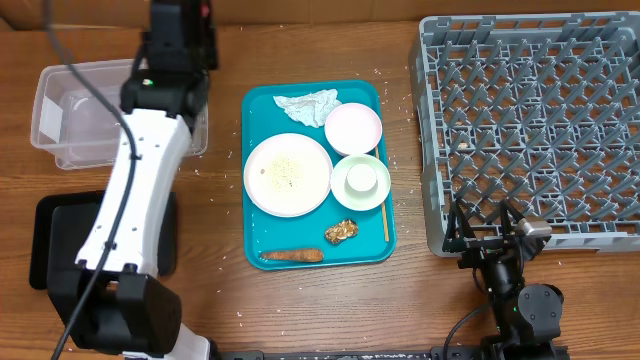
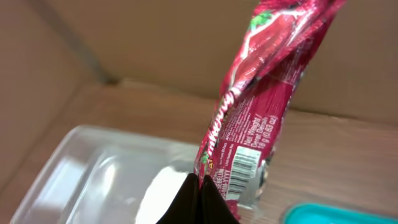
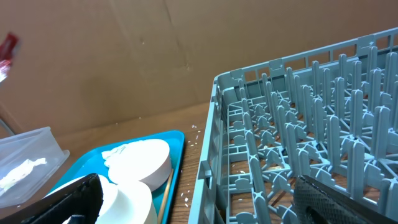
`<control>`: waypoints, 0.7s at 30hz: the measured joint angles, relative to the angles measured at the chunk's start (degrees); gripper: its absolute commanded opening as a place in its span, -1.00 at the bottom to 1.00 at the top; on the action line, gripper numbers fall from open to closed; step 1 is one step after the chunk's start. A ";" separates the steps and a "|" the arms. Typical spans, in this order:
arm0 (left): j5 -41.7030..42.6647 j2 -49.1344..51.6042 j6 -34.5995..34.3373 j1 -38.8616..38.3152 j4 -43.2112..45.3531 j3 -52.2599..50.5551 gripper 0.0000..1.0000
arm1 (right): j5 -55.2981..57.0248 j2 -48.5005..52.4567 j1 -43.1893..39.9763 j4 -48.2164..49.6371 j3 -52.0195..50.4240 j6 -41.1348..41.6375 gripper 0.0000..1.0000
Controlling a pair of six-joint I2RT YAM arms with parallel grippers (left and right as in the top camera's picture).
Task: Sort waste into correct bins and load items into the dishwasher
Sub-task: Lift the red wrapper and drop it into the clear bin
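My left gripper (image 2: 200, 186) is shut on the lower edge of the small red wrapper (image 2: 249, 118), which stands up above the clear tub (image 2: 106, 174). From overhead, the left arm reaches over that tub (image 1: 70, 115). The teal tray (image 1: 300, 235) carries the napkin (image 1: 308, 103), a plate (image 1: 288, 175) with rice, a bowl (image 1: 353, 128), a second bowl holding the cup (image 1: 361, 178), the wooden stick (image 1: 385, 215), a brown lump (image 1: 341, 231) and the sausage-like stick (image 1: 291, 256). My right gripper (image 1: 490, 235) hangs open and empty by the near left corner of the grey dish rack (image 1: 540, 120).
The black tray (image 1: 50, 240) lies at the near left, partly under the left arm. Rice grains are scattered on the wood around the teal tray. A cardboard wall stands behind the table. The rack's wall (image 3: 214, 155) is right in front of the right gripper (image 3: 199, 205).
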 measured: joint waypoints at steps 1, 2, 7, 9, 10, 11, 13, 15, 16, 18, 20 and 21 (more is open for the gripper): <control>-1.42 0.35 -2.05 1.55 -0.92 0.00 -0.92 | 0.02 0.00 0.00 0.00 0.00 0.02 1.00; -2.21 0.63 -3.98 2.78 -1.79 0.00 -0.92 | 0.00 0.00 0.00 0.02 0.00 0.00 1.00; -4.39 2.45 -14.51 9.03 -7.72 -0.02 0.38 | 0.02 0.00 0.00 0.00 0.00 0.00 1.00; -4.59 3.28 -18.21 11.28 -9.09 -0.02 1.00 | -0.02 0.00 0.00 0.00 0.00 0.00 1.00; -4.52 3.63 -19.41 12.04 -9.53 -0.02 1.00 | 0.02 0.00 0.00 0.04 0.00 0.02 1.00; -4.04 4.02 -20.48 12.76 -9.94 -0.02 1.00 | 0.02 0.00 0.00 0.04 0.00 0.02 1.00; -2.58 4.61 -22.29 13.51 -10.51 -0.02 1.00 | 0.00 0.00 0.00 0.02 0.00 0.02 1.00; -0.44 4.94 -22.95 13.84 -11.04 -0.02 1.00 | 0.00 0.00 0.00 0.02 0.00 -0.02 1.00; 0.74 4.98 -23.10 13.84 -11.10 -0.02 1.00 | 0.02 0.00 0.00 0.02 0.00 0.00 1.00; 4.66 5.05 -23.04 13.81 -11.06 -0.02 1.00 | 0.02 0.00 0.00 0.02 0.00 0.02 1.00; 10.60 5.05 -21.68 13.66 -10.71 -0.02 0.94 | 0.00 0.00 0.00 0.02 0.00 0.00 1.00; 14.12 5.05 -20.35 13.46 -10.32 -0.02 0.89 | 0.00 0.00 0.00 0.02 0.00 0.00 1.00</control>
